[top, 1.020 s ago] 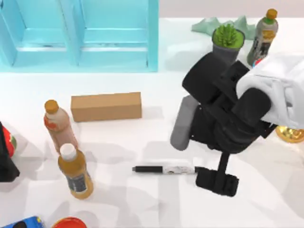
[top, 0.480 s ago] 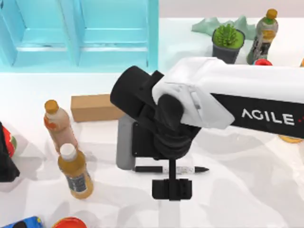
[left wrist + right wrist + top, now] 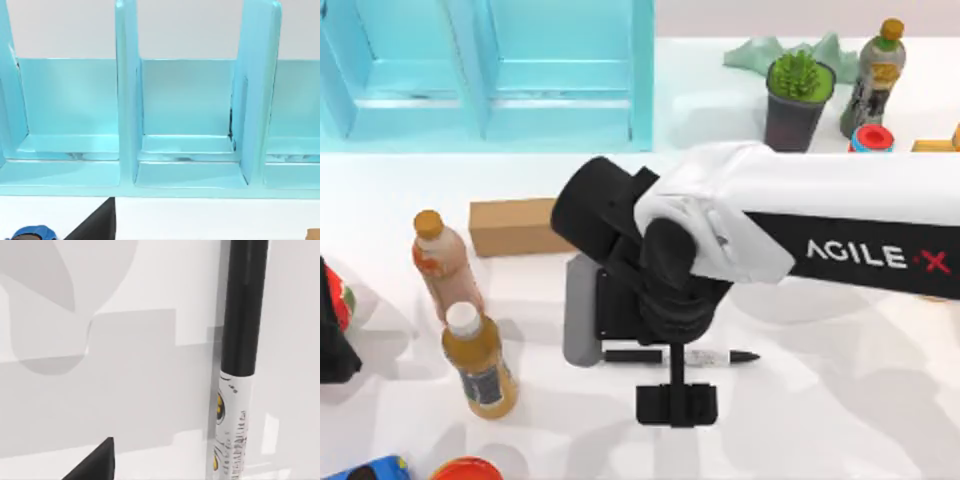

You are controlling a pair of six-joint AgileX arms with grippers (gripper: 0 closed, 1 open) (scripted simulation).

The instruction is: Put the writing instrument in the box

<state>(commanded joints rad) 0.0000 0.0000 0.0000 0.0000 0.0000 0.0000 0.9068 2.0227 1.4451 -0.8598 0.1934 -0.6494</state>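
Step in hand, by judgement: the approach to pick up the pen [image 3: 685, 356], which lies flat on the white desk [image 3: 840, 400] at about 6 o'clock from the desk's centre, its length running 9 to 3 o'clock with the pointed tip toward 3 o'clock. The right end effector [image 3: 677, 400] hangs over the pen's middle, the arm reaching in from 3 o'clock; its dark body crosses the pen and sits mostly on the 12 o'clock side of it. Whether its fingers stand wide or narrow cannot be told, and contact with the pen cannot be confirmed. In the right wrist view the pen [image 3: 239, 360] lies close beneath the camera, black barrel joining the white printed band, resting on the desk and not lifted. The blue box [image 3: 490, 70] with its divided compartments stands at 11 o'clock, well apart from the pen; a brown carton [image 3: 510, 226] lies between them. The next move calls for closing squarely across the barrel, lifting clear, then carrying toward 11 o'clock above the carton and the bottles [image 3: 470, 345] at 8 o'clock. The left arm is parked, its wrist camera facing the box [image 3: 185, 165].
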